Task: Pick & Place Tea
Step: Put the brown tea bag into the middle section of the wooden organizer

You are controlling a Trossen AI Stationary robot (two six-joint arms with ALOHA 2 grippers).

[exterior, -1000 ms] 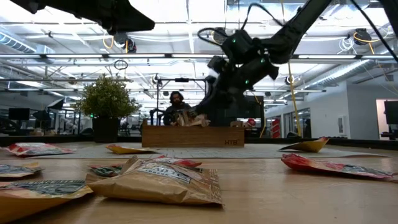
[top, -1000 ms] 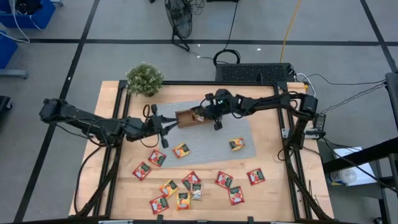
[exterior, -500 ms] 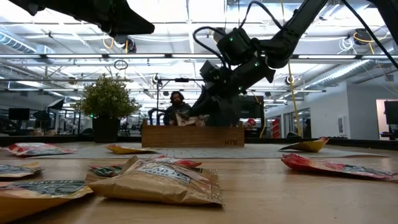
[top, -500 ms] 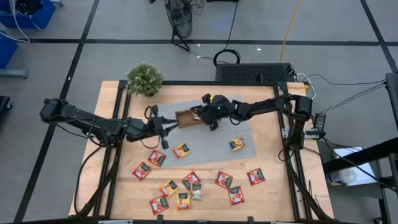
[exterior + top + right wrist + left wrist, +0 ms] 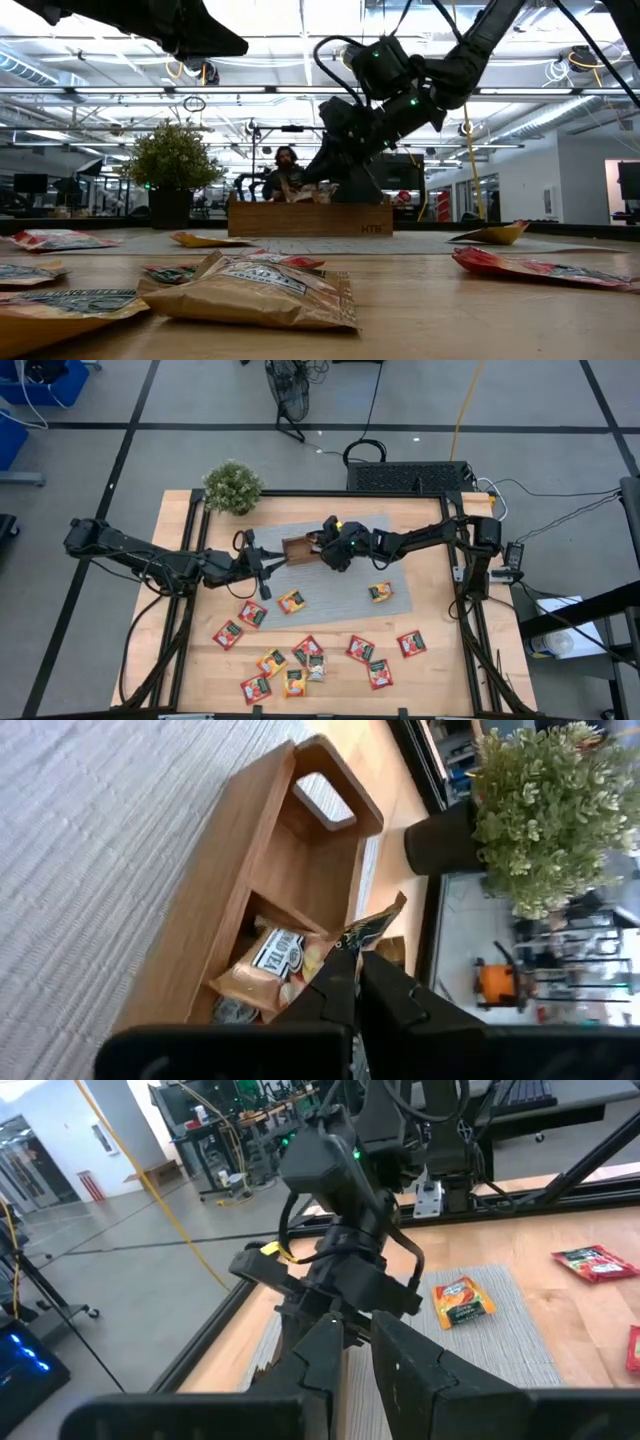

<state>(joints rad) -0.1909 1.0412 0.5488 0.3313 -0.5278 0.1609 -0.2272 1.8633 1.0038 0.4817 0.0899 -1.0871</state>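
Observation:
The brown wooden tray (image 5: 300,549) stands on the grey mat (image 5: 350,575), and one tea packet (image 5: 278,960) lies in its right-end compartment. My right gripper (image 5: 358,970) reaches in from the right above that compartment (image 5: 322,544), shut on another tea packet (image 5: 372,923). My left gripper (image 5: 275,558) is well above the tray's left end, its fingers nearly shut in the air. Two loose packets (image 5: 380,592) (image 5: 291,601) lie on or beside the mat's near part. Several more (image 5: 310,655) lie on the table's near half. My left gripper has nothing between its two fingers (image 5: 325,1365), well above the tray's left end. It comes nearly level from the table's left. The tray stands flat on the mat. My right gripper pinches the packet between its two fingers (image 5: 335,982). One corner of the packet (image 5: 385,912) sticks out past the fingertips. The fingers slant down from the table's right. The packet is held above the tray's right-end compartment.
A potted plant (image 5: 232,488) stands at the far left corner. In the low view loose packets (image 5: 250,290) lie in front, with the tray (image 5: 310,218) behind them. A person (image 5: 285,170) sits in the room beyond.
My right gripper has gone toward the table's left, onto the tray's right end, sunk a little and rolled about its own line. It has stayed shut. My left gripper and the tray have kept still.

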